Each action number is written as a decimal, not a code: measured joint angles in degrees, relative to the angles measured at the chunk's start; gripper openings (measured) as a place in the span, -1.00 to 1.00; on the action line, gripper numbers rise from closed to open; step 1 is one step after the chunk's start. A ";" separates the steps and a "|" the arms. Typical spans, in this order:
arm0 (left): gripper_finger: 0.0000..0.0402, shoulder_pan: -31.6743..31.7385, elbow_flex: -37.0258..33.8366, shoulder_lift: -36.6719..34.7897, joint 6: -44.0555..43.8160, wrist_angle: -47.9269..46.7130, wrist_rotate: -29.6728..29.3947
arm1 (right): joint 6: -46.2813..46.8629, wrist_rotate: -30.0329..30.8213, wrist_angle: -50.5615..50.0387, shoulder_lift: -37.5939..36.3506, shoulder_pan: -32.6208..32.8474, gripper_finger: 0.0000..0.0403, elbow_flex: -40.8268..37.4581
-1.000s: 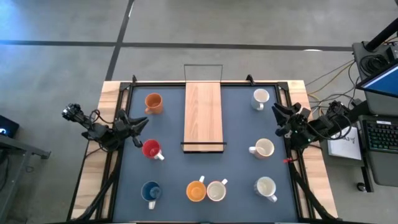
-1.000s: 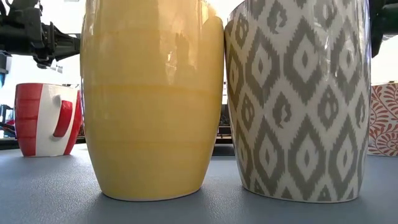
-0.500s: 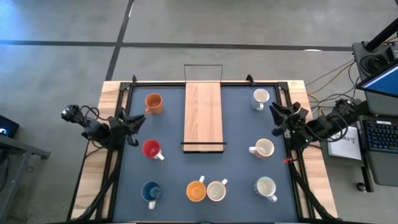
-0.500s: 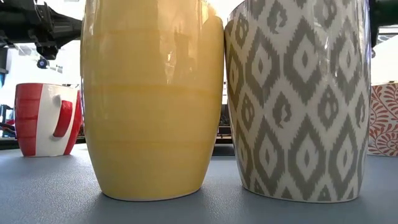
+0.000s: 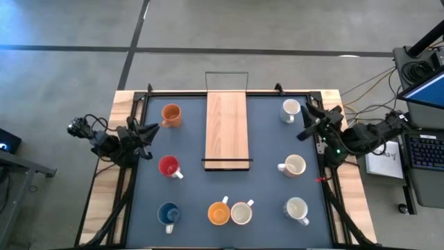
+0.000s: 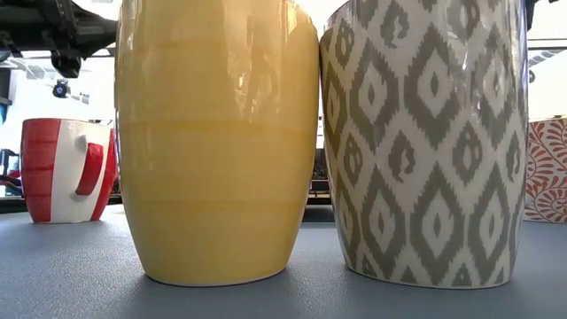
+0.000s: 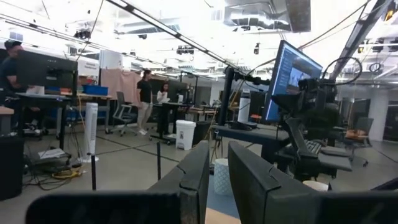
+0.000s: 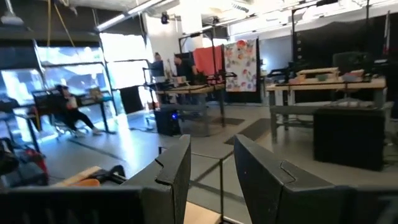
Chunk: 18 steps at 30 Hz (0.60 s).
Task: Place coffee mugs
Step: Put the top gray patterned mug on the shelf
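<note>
Eight mugs stand upright on their bases on the dark table mat. On the left are an orange mug (image 5: 171, 114), a red mug (image 5: 168, 166) and a blue mug (image 5: 168, 213). At the near edge a second orange mug (image 5: 218, 212) (image 6: 217, 142) touches a patterned white mug (image 5: 241, 212) (image 6: 425, 142). On the right stand three white or cream mugs (image 5: 291, 109) (image 5: 295, 165) (image 5: 296, 208). My left gripper (image 5: 151, 141) (image 7: 218, 162) hovers nearly closed at the left edge, between the orange and red mugs. My right gripper (image 5: 305, 125) (image 8: 211, 155) hovers open at the right edge and holds nothing.
A long wooden board (image 5: 227, 128) with a wire frame at its far end lies at the middle of the mat's far half. The low view shows the red mug (image 6: 66, 168) and a red-patterned mug (image 6: 549, 168) behind the two near mugs. People and desks fill the room beyond.
My left gripper has drawn back toward the table's left edge and risen in the low view. My right gripper has shifted a little toward the far edge and turned slightly. No mug has moved.
</note>
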 joint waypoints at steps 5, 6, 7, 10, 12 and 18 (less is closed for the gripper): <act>-0.79 0.21 1.05 1.10 3.64 0.12 1.75 | 4.14 0.00 -10.05 2.47 -2.42 -0.45 5.54; -0.79 0.22 1.08 1.59 5.19 0.10 3.99 | 4.68 -0.02 -11.62 2.62 -2.80 -0.45 6.49; -0.79 0.22 1.12 2.16 6.68 0.01 7.19 | 5.22 -0.03 -13.04 2.76 -3.21 -0.45 7.39; -0.79 0.20 1.18 4.29 12.35 0.15 18.05 | 6.11 -0.09 -15.16 2.80 -4.31 -0.45 9.33; -0.79 0.15 1.52 5.93 12.77 1.37 19.79 | 6.05 -0.09 -15.17 2.77 -5.08 -0.45 9.86; -0.79 0.22 5.09 11.29 10.16 6.52 2.18 | 7.23 -0.12 -17.37 2.77 -8.16 -0.46 10.08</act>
